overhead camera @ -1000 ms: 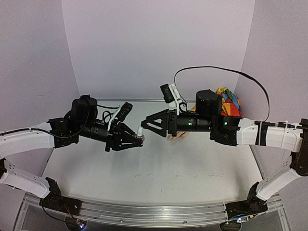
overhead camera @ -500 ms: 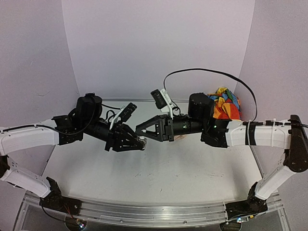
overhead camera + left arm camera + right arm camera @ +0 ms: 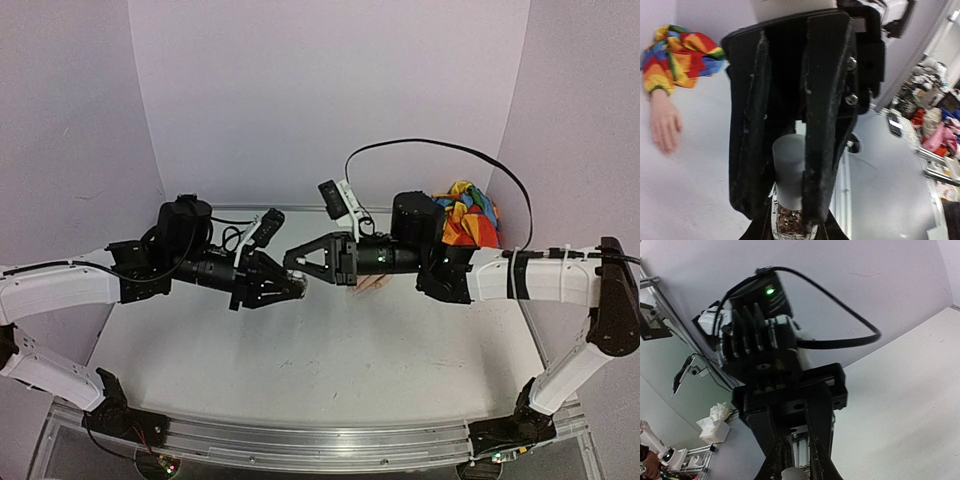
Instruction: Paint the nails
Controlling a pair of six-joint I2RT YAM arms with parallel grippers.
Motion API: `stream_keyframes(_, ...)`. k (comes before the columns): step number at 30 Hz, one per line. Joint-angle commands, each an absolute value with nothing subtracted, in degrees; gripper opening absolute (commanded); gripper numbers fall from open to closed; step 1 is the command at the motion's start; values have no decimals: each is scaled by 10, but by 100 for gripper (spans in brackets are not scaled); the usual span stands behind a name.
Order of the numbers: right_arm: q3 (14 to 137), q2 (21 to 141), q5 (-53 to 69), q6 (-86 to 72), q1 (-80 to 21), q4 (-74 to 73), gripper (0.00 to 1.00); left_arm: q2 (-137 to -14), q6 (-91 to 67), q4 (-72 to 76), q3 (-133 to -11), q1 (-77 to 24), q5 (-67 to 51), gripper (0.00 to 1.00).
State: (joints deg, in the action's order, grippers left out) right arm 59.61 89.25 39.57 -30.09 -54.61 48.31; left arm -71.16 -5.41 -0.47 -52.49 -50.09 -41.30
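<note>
- Reaching in from opposite sides, the left gripper [image 3: 292,289] and right gripper [image 3: 294,262] meet tip to tip above the middle of the table [image 3: 330,385], both arms stretched nearly level.
- The left fingers clamp the polish bottle [image 3: 790,220]; the right fingers pinch its white cap [image 3: 789,170].
- The nails [image 3: 666,146] lie well apart from the bottle, on the mannequin hand [image 3: 372,285] lying under the right arm, with the rainbow sleeve [image 3: 468,222] by the back-right corner.
- Bare table runs forward to the near edge.
- Count: one bottle, one mannequin hand, two arms.
</note>
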Motion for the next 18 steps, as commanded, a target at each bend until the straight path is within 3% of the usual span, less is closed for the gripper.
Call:
stream_keyframes(1,619,899,300,-291,-562,440,0,-697,-44,26,-538,-498,-41,0)
stream_keyframes(3,645,912,161,-300,-580,374,0,-710,-41,25,-546,-498,40,0)
stream_keyframes(5,709,942,-117,-356,-628,234,0,-727,-40,25,-559,-498,70,0)
stream_keyframes(7,754,983,-258,-388,-667,181,0,-749,-46,26,-571,-499,78,0)
stream_keyframes(14,798,1012,-203,-357,-680,203,0,-782,-25,26,-580,-499,5,0)
stream_keyframes(17,795,1004,-93,-334,-648,217,15,-767,-10,25,-558,-500,-49,0)
stream_keyframes(18,791,1000,-47,-329,-634,222,25,-760,-7,25,-551,-499,-60,0)
